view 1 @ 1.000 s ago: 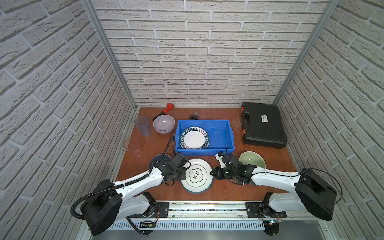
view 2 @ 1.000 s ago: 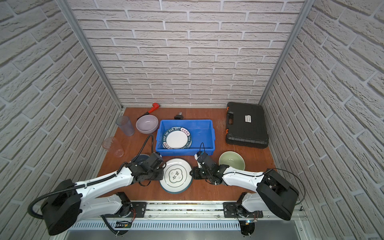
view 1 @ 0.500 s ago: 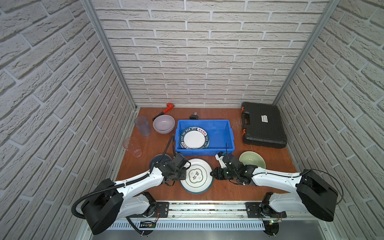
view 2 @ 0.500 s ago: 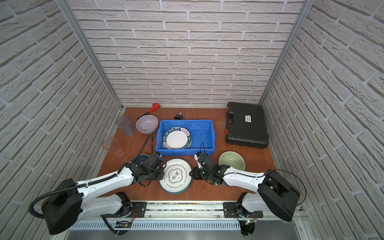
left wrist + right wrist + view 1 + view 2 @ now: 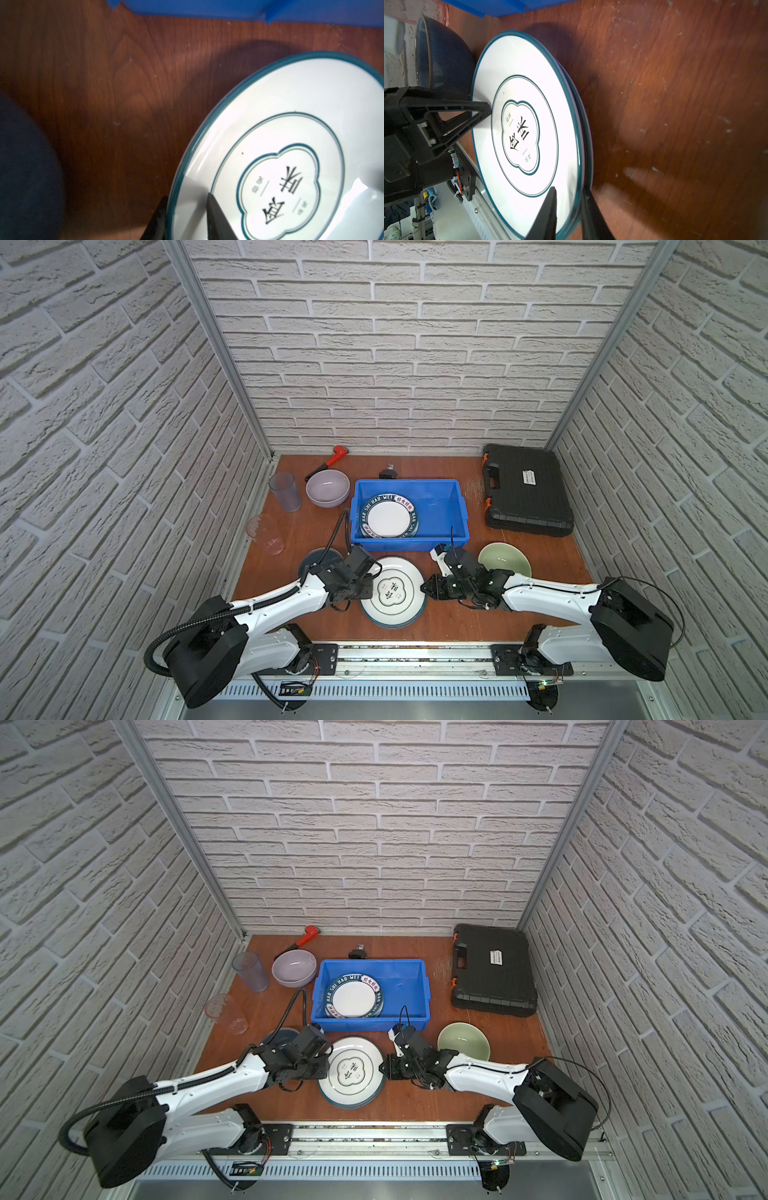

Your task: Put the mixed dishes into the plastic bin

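A white teal-rimmed lettered plate [image 5: 392, 593] [image 5: 352, 1071] lies at the front middle on top of another plate [image 5: 588, 145], of which only the edge shows. My left gripper [image 5: 371, 588] [image 5: 186, 197] is part open around its left rim, one finger on top and one beneath. My right gripper [image 5: 424, 588] [image 5: 568, 190] is part open around the opposite rim the same way. Behind stands the blue plastic bin [image 5: 409, 543] with a blue-banded lettered plate [image 5: 388, 516] in it. A dark blue bowl [image 5: 318, 562] sits by my left wrist and a pale green bowl [image 5: 504, 560] by the right.
A lilac bowl [image 5: 327, 487] and two clear tumblers [image 5: 284, 491] [image 5: 266, 533] stand at the back left. A red-headed wrench [image 5: 328, 460] lies behind the bowl. A black tool case [image 5: 525, 489] fills the back right. A small black object [image 5: 388, 472] sits behind the bin.
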Available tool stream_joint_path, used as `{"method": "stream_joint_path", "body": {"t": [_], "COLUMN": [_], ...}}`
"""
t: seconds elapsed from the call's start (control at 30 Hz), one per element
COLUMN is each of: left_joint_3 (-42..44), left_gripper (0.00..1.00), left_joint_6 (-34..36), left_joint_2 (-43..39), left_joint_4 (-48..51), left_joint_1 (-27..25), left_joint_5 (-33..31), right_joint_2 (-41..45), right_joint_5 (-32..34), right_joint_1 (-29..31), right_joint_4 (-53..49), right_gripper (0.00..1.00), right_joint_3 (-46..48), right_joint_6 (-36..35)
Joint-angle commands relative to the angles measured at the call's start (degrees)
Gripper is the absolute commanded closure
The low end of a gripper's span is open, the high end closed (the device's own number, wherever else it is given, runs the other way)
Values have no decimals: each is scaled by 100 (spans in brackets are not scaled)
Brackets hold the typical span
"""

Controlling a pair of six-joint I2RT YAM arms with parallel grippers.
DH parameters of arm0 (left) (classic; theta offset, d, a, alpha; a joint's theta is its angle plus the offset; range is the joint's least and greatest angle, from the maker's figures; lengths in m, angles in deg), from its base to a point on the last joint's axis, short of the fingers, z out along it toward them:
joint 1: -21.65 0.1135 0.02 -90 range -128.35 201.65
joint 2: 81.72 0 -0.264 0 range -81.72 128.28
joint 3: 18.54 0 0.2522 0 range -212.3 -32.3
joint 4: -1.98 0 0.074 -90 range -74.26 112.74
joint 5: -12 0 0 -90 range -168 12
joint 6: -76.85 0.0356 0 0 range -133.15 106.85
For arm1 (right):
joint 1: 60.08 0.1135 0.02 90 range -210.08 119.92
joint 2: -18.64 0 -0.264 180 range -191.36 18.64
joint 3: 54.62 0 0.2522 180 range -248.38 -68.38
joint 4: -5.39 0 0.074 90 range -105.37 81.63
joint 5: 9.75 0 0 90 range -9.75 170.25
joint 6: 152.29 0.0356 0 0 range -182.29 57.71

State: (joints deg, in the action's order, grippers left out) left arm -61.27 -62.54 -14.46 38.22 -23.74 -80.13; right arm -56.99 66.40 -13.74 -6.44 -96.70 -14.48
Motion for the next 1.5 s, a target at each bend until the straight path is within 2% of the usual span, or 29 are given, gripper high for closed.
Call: {"method": "stream_joint_path", "body": {"t": [0.0,0.2,0.47,0.73,0.9,1.07,1.23,1.47], "left_joint_3": [37,219,257,144,-41,-97,-210,-726], "left_gripper": [68,63,61,63,63,63,62,53], "left_joint_6": [-54,-166,-203,-168,-142,-119,-83,173], "left_joint_2": [189,177,215,231,346,331,176,-128], "left_joint_4": [-784,-924,-1052,-1101,-1132,-1048,-850,-234], "left_joint_1": [-76,-76,-76,-78,-76,-76,-76,-73], "left_joint_5": [576,547,503,508,521,516,453,273], "right_joint_2": [11,406,865,503,144,148,361,613], "right_joint_5": [-584,-608,-496,-616,-511,-289,-39,34], "right_joint_1": [138,138,134,138,140,138,129,103], "right_joint_4": [1297,1555,1265,1518,1222,910,367,-463], "right_gripper": [78,78,75,75,75,81,93,94], "right_joint_3": [-233,25,115,40,-154,-192,-282,-655], "right_joint_6": [43,80,-75,-24,-68,-56,-147,-458]}}
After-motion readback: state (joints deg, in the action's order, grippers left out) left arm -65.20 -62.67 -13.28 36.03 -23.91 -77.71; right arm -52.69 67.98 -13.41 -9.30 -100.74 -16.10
